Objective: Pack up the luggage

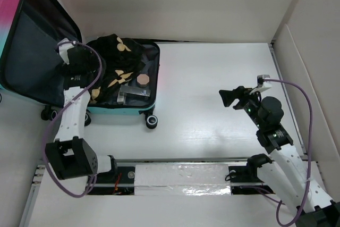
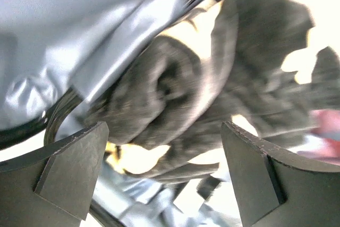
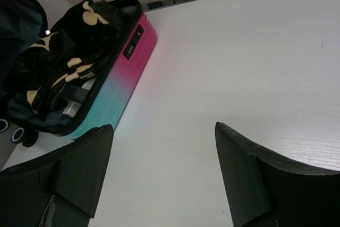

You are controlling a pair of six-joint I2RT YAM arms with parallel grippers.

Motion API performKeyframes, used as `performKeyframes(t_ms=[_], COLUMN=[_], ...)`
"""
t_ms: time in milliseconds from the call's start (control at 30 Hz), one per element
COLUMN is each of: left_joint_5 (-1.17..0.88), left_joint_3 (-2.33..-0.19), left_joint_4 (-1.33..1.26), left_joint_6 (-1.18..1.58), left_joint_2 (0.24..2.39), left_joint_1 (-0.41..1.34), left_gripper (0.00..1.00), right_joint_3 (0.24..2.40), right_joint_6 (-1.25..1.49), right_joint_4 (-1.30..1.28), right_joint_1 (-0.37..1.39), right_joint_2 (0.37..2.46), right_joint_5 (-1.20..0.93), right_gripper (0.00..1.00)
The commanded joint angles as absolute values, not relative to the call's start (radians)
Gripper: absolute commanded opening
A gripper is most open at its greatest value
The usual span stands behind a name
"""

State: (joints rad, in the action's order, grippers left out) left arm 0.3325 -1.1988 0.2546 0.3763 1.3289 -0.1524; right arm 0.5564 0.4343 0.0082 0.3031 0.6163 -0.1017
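Far-left corner of white table [image 1: 212, 78]: luggage [image 1: 114, 111] open, base flat on the tabletop, lid tipped up and back to the left, dark grey lining facing the arms. Pink-to-teal shell along the lid's outer edge and the base wall. Black-and-white wheels [image 1: 153, 122] at the near edge of the base.

In the base: black garment with cream print [image 1: 114, 62], heaped over the far and left part, bulging above the rim. Just right of it, small round tan item [image 1: 142, 80]. Nearer, flat grey-silver items [image 1: 133, 95], kind not clear.

Left gripper [image 1: 68, 59]: over the hinge side of the luggage, at the left edge of the garment. Left wrist view blurred: gripper [image 2: 162, 128] spread wide, nothing pinched. Beyond the gap, bunched garment [image 2: 175, 83] and grey lining of the luggage [image 2: 79, 25]. Contact with the cloth: cannot tell.

Right gripper [image 1: 228, 99]: well apart from the luggage, above bare table right of centre, pointing left. Right wrist view: gripper [image 3: 162, 128] spread, nothing between the fingers, only tabletop beneath. Same view: luggage [image 3: 127, 83] at upper left, side wall pink fading to teal, small lock panel [image 3: 133, 43] near the top rim, garment [image 3: 69, 51] piled above that rim.
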Motion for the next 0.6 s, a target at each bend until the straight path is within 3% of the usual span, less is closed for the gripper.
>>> performKeyframes(t_ms=[0, 33, 133, 167, 200, 333, 567], left_joint_5=[0.469, 0.474, 0.416, 0.401, 0.368, 0.324, 0.262], left_joint_3=[-1.288, -1.349, -1.480, -1.511, -1.544, -1.731, -1.845], left_joint_4=[0.193, 0.204, 0.248, 0.261, 0.282, 0.319, 0.259], left_joint_6=[0.318, 0.314, 0.311, 0.307, 0.299, 0.281, 0.295], left_joint_2=[1.305, 1.360, 1.524, 1.572, 1.618, 1.862, 2.046], left_joint_1=[-0.048, -0.032, -0.023, -0.023, -0.023, 0.014, 0.025], left_gripper=[0.85, 0.85, 0.83, 0.80, 0.79, 0.78, 0.79], right_joint_3=[0.565, 0.561, 0.560, 0.563, 0.564, 0.554, 0.557], right_joint_6=[0.413, 0.413, 0.407, 0.402, 0.400, 0.397, 0.384], right_joint_4=[0.052, 0.061, 0.072, 0.071, 0.069, 0.100, 0.135], right_joint_1=[0.313, 0.313, 0.313, 0.313, 0.313, 0.322, 0.342], right_joint_2=[0.623, 0.629, 0.655, 0.666, 0.670, 0.693, 0.770], right_joint_5=[-0.090, -0.095, -0.118, -0.121, -0.117, -0.118, -0.147], right_gripper=[0.82, 0.79, 0.37, 0.15, 0.10, 0.11, 0.42])
